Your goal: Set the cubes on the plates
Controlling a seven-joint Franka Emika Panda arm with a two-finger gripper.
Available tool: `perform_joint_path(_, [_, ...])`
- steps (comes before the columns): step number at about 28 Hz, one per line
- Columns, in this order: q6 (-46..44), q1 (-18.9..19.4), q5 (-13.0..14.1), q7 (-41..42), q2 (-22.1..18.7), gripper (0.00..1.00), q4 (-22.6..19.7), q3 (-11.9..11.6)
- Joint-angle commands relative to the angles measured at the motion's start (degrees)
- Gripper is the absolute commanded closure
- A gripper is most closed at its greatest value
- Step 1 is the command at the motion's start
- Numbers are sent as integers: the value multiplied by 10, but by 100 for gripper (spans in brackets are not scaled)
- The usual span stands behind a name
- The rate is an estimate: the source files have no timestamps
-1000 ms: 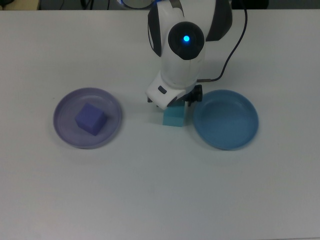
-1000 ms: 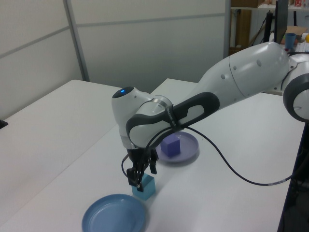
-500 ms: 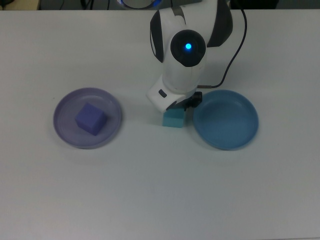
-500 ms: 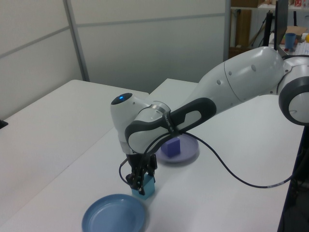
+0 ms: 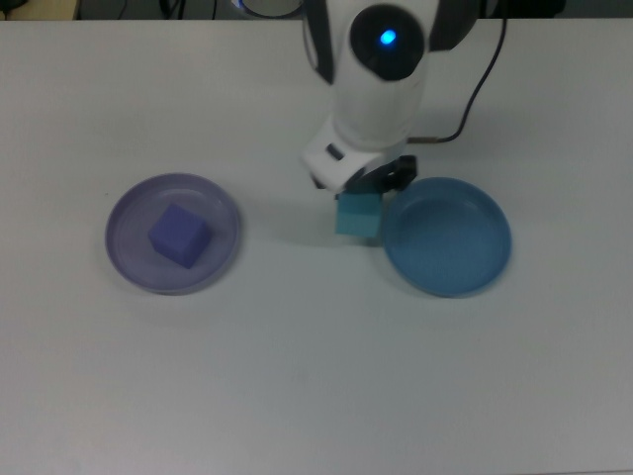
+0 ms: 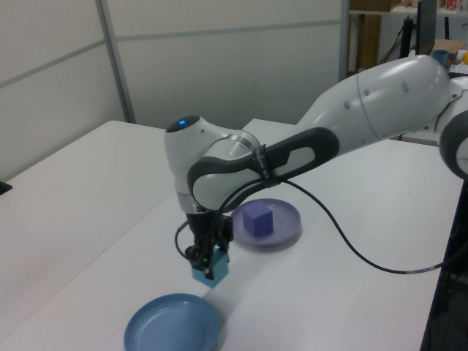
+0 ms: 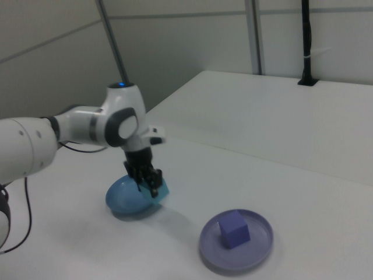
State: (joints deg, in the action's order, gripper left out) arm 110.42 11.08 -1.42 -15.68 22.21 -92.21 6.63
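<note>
Two cubes, two plates, one gripper.

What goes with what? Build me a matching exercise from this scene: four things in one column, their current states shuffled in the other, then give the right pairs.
Things:
1. teal cube
2. purple cube
3. blue plate
4. gripper

States:
A. lies on the lavender plate
B. has nothing on it
C. is held off the table, beside the blue plate
D. is shut on a cube, at the end of the arm

Pairs: 1-C, 2-A, 3-B, 4-D
</note>
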Motion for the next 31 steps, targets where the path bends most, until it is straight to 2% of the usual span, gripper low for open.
perform_joint_path(1, [-9,37,-3,-46,-5,96,21,8])
perform_joint_path(2, [1,51,-10,-48,5,90,23,8])
perform_joint_path(5, [39,79,-30,-50,17,83,27,8])
perform_joint_path(6, [50,84,-38,-51,18,79,27,8])
perform_joint_path(7, [63,86,-51,-57,27,70,24,8])
perform_joint_path(10, [66,86,-55,-63,42,67,24,7])
perform_joint_path(11, [66,86,-55,-63,42,61,24,7])
perform_joint_path(12, [66,85,-55,-63,42,24,22,7])
perform_joint_path(13, [65,86,-54,-67,42,3,22,7])
perform_joint_path(14, [63,87,-55,-73,42,0,22,6])
perform_joint_path(20, [45,87,-53,-88,25,0,22,6])
perform_joint_path(27, [-41,80,-52,-88,-45,0,22,1])
perform_joint_path(31, [-115,51,-54,-81,-96,0,19,1])
